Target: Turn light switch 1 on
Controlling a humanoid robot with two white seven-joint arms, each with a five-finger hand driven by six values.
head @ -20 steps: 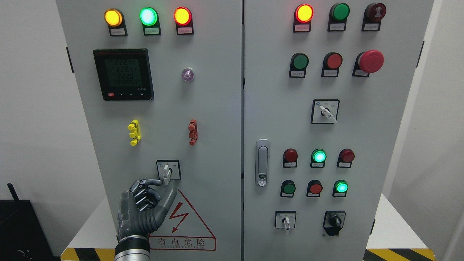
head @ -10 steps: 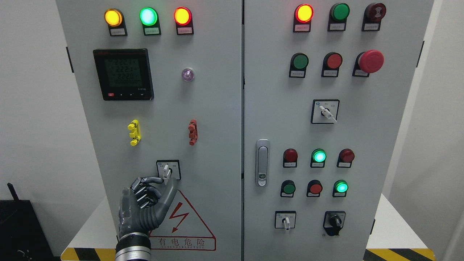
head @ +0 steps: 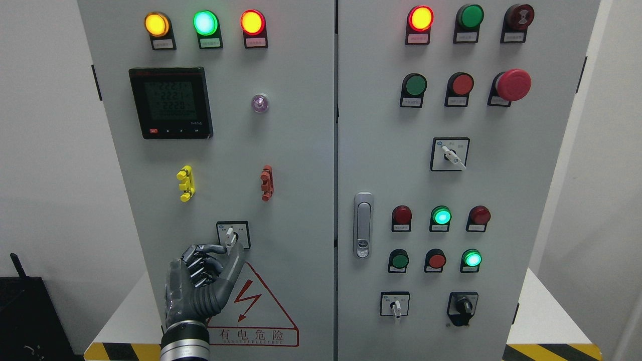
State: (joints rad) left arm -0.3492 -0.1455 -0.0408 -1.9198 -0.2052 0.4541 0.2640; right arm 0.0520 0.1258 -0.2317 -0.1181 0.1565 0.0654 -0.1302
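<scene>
Left hand (head: 203,283) upright, fingers (head: 208,249) curled, thumb and forefinger pinched together

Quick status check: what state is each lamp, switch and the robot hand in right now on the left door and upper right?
Left robot hand: fingers pinching the selector switch lever.
Selector switch: lever near upright, tilted slightly.
Amber lamp: lit.
Green lamp: lit.
Red lamp: lit.
Meter display: on, digits showing.
Right door top red lamp: lit.
Emergency stop button: cannot tell if pressed.
</scene>
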